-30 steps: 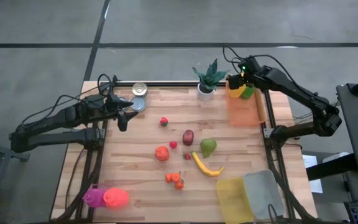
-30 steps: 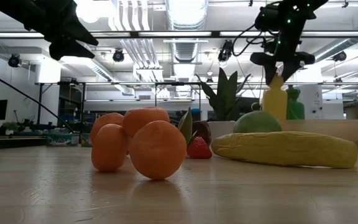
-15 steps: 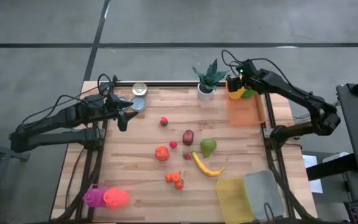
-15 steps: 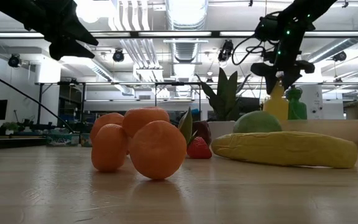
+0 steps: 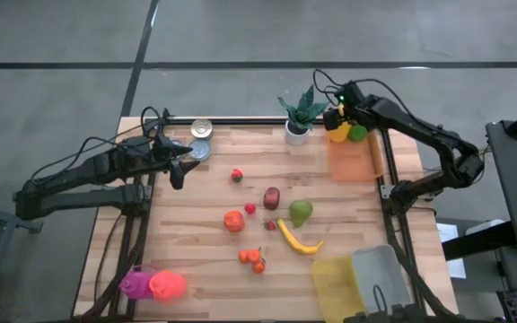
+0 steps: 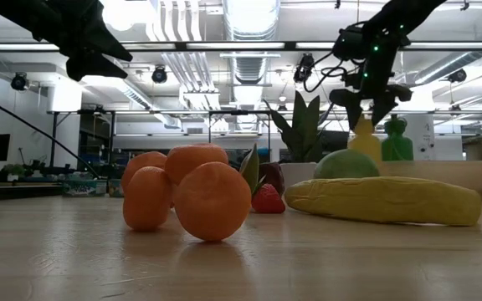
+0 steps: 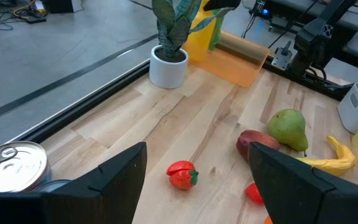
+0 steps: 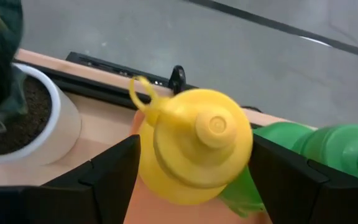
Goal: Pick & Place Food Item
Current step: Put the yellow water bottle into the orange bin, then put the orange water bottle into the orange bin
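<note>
At the counter's [image 5: 196,242] far right corner, the right end effector [image 5: 337,115] hung spread around the cap of a yellow squeeze bottle [image 8: 194,146], fingers clear on either side, gripping nothing. That bottle stood in the orange tray [image 5: 353,161], touching a green bottle [image 8: 319,149]. Any sideways drift could catch the cap and tip the bottle into its neighbour or the potted plant [image 5: 298,117]. The left end effector [image 5: 179,164] waited open and empty near the cans [image 5: 201,140].

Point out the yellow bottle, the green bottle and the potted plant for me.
yellow bottle [image 8: 201,144], right wrist view, cap.
green bottle [image 6: 396,144], low view, body.
potted plant [image 5: 297,131], high view, white pot.
</note>
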Controlling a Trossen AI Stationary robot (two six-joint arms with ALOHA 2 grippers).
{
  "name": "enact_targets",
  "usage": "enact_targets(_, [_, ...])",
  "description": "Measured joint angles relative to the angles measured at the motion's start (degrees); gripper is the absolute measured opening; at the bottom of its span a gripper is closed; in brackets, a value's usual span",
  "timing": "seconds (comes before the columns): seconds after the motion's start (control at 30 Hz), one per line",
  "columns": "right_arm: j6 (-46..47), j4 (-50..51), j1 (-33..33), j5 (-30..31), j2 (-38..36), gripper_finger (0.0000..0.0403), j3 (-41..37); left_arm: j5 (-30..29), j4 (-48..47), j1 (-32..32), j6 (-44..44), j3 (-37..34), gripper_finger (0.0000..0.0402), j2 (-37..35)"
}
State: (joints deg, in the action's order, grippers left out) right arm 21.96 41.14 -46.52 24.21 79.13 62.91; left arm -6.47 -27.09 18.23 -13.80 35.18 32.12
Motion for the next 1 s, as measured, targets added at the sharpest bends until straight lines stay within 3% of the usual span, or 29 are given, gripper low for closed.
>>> enact_targets(0.33, [-1.62, 0.69, 0.0, 1.33, -2.3, 0.0285, 1.53, -0.01, 0.0, 0.01, -0.01, 0.0, 0.0286, -0.01])
enact_targets(0.53, [-2.31, 0.63, 0.15, 0.78, -7.72, 0.0285, 1.56, -0.01, 0.0, -0.01, 0.0, 0.0, 0.0286, -0.02])
enact_targets(0.83, [-11.71, -0.63, 0.15, -19.05, -22.73, 0.0286, 1.14, -0.01, 0.0, 0.01, -0.02, 0.0, 0.0286, -0.02])
enact_targets(1.0, [-12.19, -3.63, 0.26, -27.45, -30.63, 0.0286, -1.56, 0.01, 0.0, 0.01, -0.02, 0.0, 0.0286, 0.0])
